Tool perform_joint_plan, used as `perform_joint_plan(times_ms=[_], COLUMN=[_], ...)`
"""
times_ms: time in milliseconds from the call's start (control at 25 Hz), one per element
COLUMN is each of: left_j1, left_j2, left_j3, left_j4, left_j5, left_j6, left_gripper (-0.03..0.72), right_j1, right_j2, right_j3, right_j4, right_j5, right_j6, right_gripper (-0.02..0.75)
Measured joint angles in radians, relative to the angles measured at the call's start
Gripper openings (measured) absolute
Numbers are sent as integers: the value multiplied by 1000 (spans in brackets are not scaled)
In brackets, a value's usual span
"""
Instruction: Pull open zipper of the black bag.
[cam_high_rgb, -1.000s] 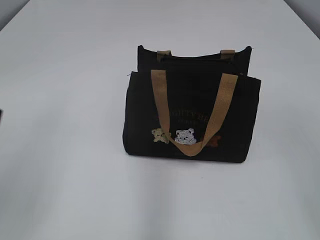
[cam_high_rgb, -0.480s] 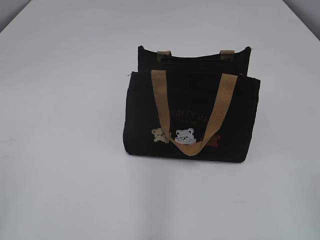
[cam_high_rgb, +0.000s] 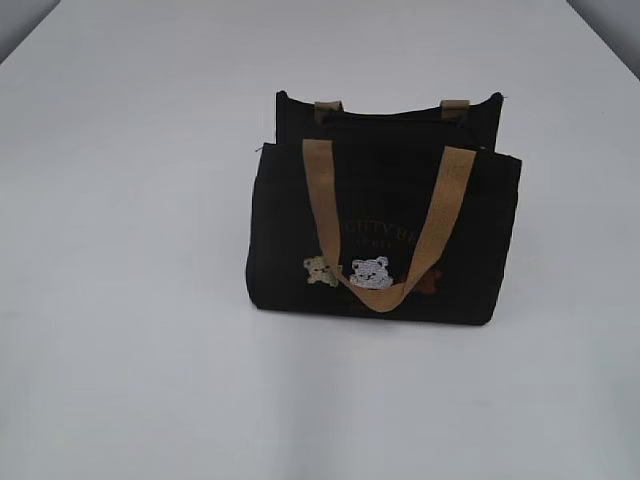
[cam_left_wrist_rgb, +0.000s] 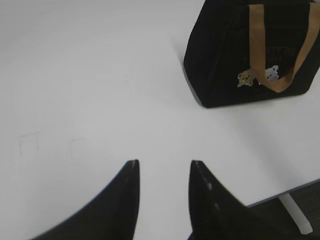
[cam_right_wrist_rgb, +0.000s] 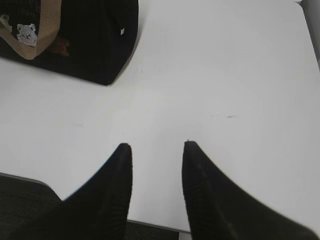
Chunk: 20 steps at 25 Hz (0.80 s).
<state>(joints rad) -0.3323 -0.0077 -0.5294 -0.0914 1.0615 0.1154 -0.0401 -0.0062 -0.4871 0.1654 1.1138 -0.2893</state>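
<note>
Fingers parted and empty on both grippers: left gripper (cam_left_wrist_rgb: 164, 165) and right gripper (cam_right_wrist_rgb: 156, 146) over bare tabletop, well apart from the black bag (cam_high_rgb: 384, 232). Upright mid-table, front panel with bears and tan strap (cam_high_rgb: 382, 290) facing out. Zipper along the top not made out (dark on dark). White table (cam_high_rgb: 130, 250), edge cut off below.

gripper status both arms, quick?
Left gripper: open, holding nothing, above the table, clear of the black bag.
Right gripper: open, holding nothing, also clear of the bag.
</note>
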Motion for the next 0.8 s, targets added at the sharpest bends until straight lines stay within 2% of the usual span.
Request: perform_joint_plan(times_ms=[480, 560, 680, 800], left_j1=[11, 61, 201, 285], left_j2=[0, 0, 0, -1], left_j3=[0, 0, 0, 0], left_j4=[0, 0, 0, 0], left_j5=[0, 0, 0, 0], left_j6=[-1, -1, -2, -2], left_gripper=[249, 247, 246, 246], right_j1=[0, 0, 0, 0], right_j2=[0, 0, 0, 0], right_j3=[0, 1, 1, 1], right_j4=[0, 0, 0, 0], right_j5=[-6, -7, -7, -7], right_j6=[0, 0, 0, 0], right_gripper=[275, 275, 275, 275])
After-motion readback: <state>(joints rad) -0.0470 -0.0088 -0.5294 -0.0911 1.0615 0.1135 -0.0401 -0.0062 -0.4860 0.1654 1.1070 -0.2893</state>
